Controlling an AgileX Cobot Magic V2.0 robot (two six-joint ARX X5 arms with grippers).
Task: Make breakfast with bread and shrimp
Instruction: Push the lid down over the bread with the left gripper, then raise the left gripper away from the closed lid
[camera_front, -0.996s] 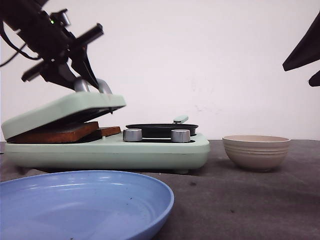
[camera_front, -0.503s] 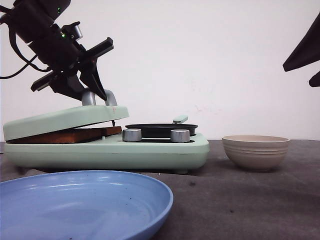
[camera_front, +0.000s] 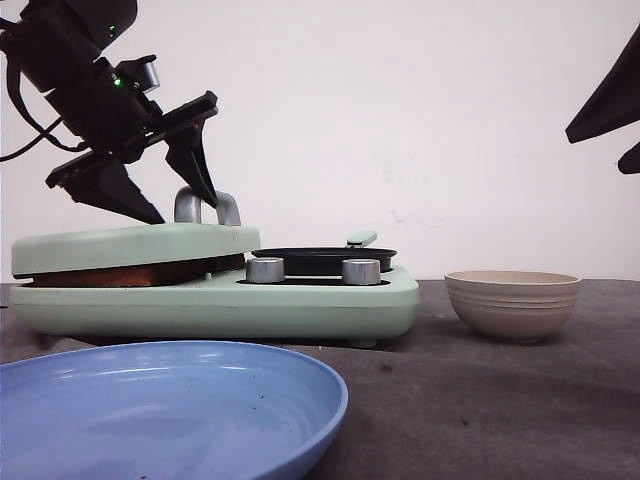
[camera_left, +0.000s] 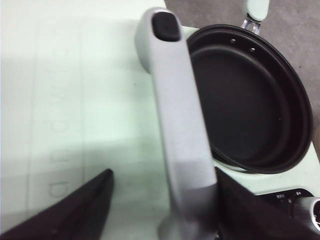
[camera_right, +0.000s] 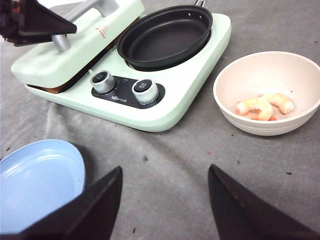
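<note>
Shrimp (camera_right: 265, 106) lie pink and white in the beige bowl (camera_right: 235, 108) on the grey table (camera_right: 200, 170), beside the mint breakfast maker (camera_right: 170, 112). Its black pan (camera_right: 165, 37) holds nothing. Bread (camera_front: 130, 274) shows as a brown edge under the lowered press lid (camera_front: 120, 245). Left gripper (camera_front: 160, 195) hangs spread, fingers either side of the lid's handle (camera_left: 180, 130). Right gripper (camera_right: 165, 200) hovers spread above the table near the blue plate (camera_right: 35, 175).

A mint-green countertop cooker w/ hinged lid (camera_front: 130, 246) was seen on grey cloth-covered table (camera_right: 190, 160), lid lowered. A round black nonstick pan (camera_right: 165, 36) was seated on its other half, behind two silver knobs (camera_right: 145, 91). A beige ribbed bowl (camera_front: 512, 302) was set nearby; a pale blue plate (camera_front: 160, 410) was placed nearer the front-view camera.
</note>
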